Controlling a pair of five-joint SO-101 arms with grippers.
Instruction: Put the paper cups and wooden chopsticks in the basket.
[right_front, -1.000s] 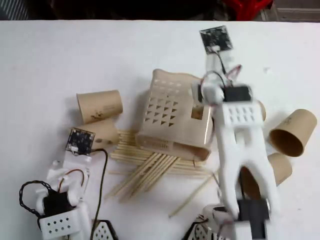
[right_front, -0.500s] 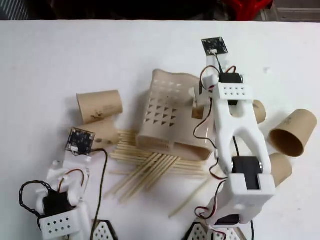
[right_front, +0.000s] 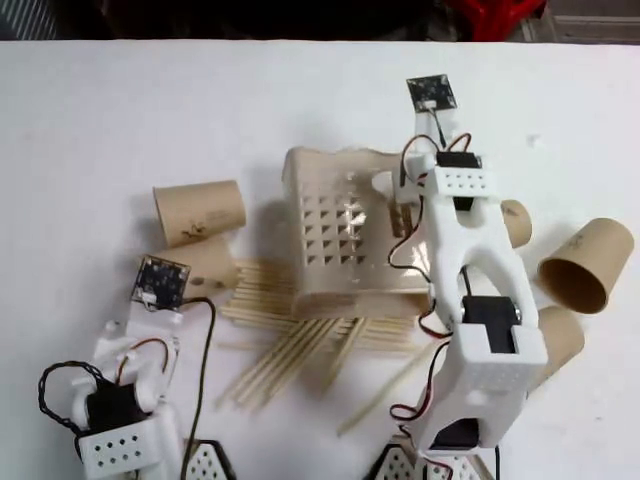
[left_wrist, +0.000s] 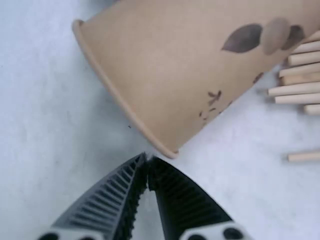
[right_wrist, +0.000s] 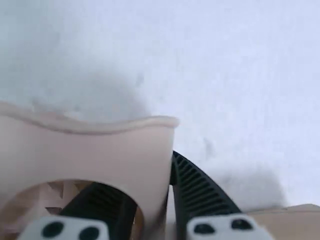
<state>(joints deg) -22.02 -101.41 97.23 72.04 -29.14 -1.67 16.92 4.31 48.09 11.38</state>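
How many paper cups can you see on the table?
5 paper cups. Two lie left of the basket: one farther back, one by the chopsticks. Three lie right: one in the open, two partly behind the right arm. More may hide there.

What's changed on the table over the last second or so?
The right gripper, clamped on a wall of the beige perforated plastic basket, swung it from skewed to squared up. The left gripper, brown paper cups and wooden chopsticks stayed roughly put.
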